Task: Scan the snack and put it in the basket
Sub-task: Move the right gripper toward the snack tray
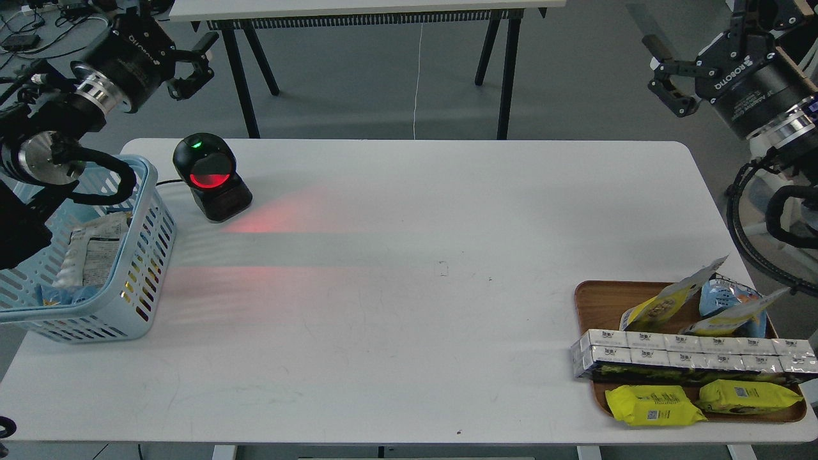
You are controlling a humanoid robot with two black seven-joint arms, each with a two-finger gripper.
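A snack pouch (661, 308) with a silver top, yellow front and a round nut picture leans in the wooden tray (591, 300) at the right; a second like it (735, 319) lies just beside. The light blue basket (148, 268) stands at the table's left edge, with a white packet (89, 255) lying flat inside, its printed back up. My left gripper (200, 62) hangs open and empty above and behind the basket. High at the far right, off the table's corner, my right gripper (663, 73) is also open and holds nothing.
A black scanner (211, 176) with a red window and green light stands right of the basket, casting red light on the table. The tray also holds a blue pouch (721, 295), a row of silver-white boxes (690, 354) and two flat yellow packs (653, 406).
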